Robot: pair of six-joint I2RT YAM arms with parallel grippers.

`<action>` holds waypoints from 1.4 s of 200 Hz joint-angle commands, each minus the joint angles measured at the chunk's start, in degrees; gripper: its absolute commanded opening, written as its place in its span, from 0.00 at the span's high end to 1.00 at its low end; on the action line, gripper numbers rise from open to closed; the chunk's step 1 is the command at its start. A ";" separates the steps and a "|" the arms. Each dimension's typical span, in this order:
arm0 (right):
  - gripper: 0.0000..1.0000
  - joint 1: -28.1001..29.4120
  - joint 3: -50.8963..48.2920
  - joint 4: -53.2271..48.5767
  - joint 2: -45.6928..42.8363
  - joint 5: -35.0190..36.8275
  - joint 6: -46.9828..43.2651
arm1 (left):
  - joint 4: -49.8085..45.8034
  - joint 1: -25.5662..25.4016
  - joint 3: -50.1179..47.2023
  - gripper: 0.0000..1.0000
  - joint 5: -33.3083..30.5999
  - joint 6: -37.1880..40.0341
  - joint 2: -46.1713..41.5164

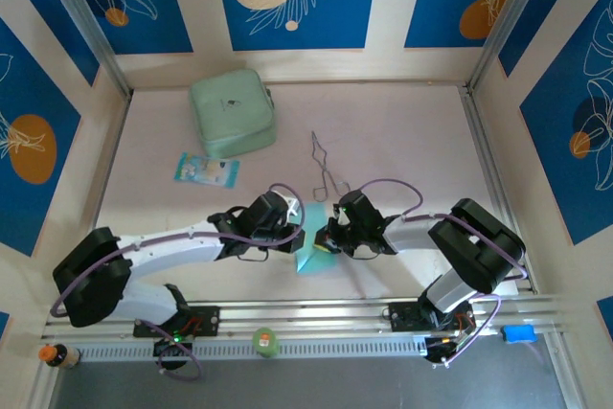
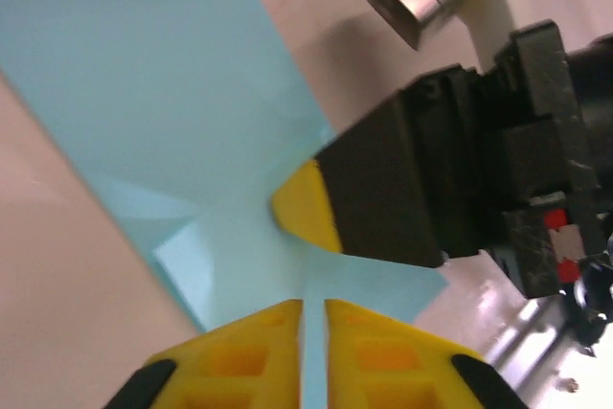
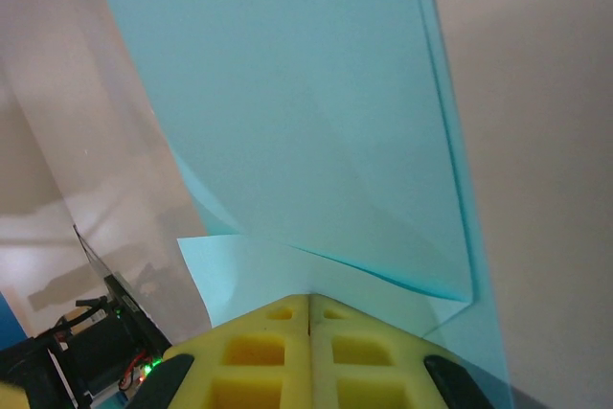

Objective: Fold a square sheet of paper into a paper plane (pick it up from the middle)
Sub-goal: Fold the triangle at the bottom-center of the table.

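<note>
Partly folded cyan paper point(image 1: 309, 262) lies at the table's point(image 1: 402, 141) near side. Right gripper point(image 3: 308, 299), fully closed, touches it with its tip. Left gripper's point(image 2: 313, 309) fingers nearly meet over it; grip unclear.

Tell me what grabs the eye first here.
The folded cyan paper lies at the near middle of the table. The right claw is shut on it, with the left claw close beside. A mint-green case sits at the far left.
</note>
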 commanded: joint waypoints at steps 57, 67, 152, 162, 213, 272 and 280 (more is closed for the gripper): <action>0.99 0.40 -0.92 -3.85 1.96 2.40 1.44 | 9.32 0.12 1.10 0.97 15.68 -5.77 12.37; 0.99 0.40 -0.88 -3.77 2.12 2.36 1.44 | 8.89 0.12 1.33 0.96 15.54 -5.62 13.05; 0.99 0.40 -0.84 -3.94 2.39 2.15 1.00 | 10.07 0.21 -2.54 0.95 13.64 -5.85 15.20; 0.99 0.40 -0.88 -4.07 2.39 2.26 0.89 | 10.39 0.21 -3.29 0.95 13.68 -6.06 15.19; 0.99 0.23 -1.00 -4.99 2.15 2.62 0.52 | 11.93 0.20 -7.61 0.94 14.52 -6.96 13.72; 0.99 0.14 -1.14 -5.52 1.87 2.97 0.25 | 12.05 0.12 -12.33 0.94 16.73 -8.62 9.47; 0.99 0.01 -1.20 -5.59 1.87 3.02 0.21 | 11.58 0.12 -12.77 0.93 17.09 -8.67 8.84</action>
